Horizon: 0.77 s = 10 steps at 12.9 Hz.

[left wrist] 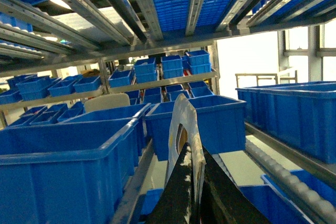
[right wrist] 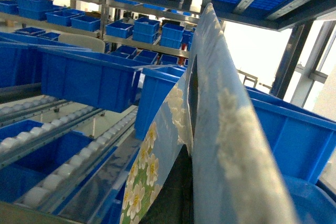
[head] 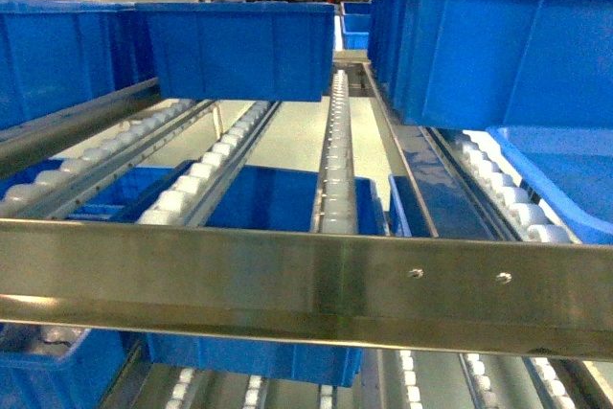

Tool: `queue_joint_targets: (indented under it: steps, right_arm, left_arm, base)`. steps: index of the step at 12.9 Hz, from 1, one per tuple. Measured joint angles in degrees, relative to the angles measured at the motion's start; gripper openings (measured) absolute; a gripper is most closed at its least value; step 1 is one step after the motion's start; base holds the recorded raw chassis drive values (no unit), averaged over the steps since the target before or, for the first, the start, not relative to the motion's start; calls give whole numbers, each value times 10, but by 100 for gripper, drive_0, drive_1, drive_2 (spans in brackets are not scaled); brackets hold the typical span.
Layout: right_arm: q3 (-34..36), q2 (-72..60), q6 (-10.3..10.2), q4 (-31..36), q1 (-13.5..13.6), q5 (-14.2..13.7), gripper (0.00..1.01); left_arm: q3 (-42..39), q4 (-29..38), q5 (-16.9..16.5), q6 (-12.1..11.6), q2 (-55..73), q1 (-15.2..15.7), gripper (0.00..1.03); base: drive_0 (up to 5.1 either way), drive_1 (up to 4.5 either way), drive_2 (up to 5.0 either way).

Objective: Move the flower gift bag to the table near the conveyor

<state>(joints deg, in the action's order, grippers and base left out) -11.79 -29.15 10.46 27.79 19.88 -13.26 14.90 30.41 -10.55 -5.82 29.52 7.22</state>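
The flower gift bag, pale blue with white blossoms, rises close in front of the right wrist camera. My right gripper is shut on its edge. One dark finger shows between the bag's panels; the other is hidden behind the near panel. In the left wrist view, the bag's pale rim with its handle cut-out stands upright between the black fingers of my left gripper, which is shut on it. The conveyor, steel racking with white roller tracks, fills the head view. The table is out of view. Neither gripper shows in the head view.
Blue plastic bins sit on the roller tracks: one at centre, a large one at right, more on lower tracks. A steel crossbar spans the front. Further racks of blue bins stand behind.
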Motion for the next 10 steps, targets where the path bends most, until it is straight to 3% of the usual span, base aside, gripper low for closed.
queue_joint_targets:
  steps: [10]
  right_arm:
    - [0, 0, 0, -1, 0, 0, 2]
  left_arm:
    - [0, 0, 0, 0, -1, 0, 2]
  base:
    - [-468, 92, 380]
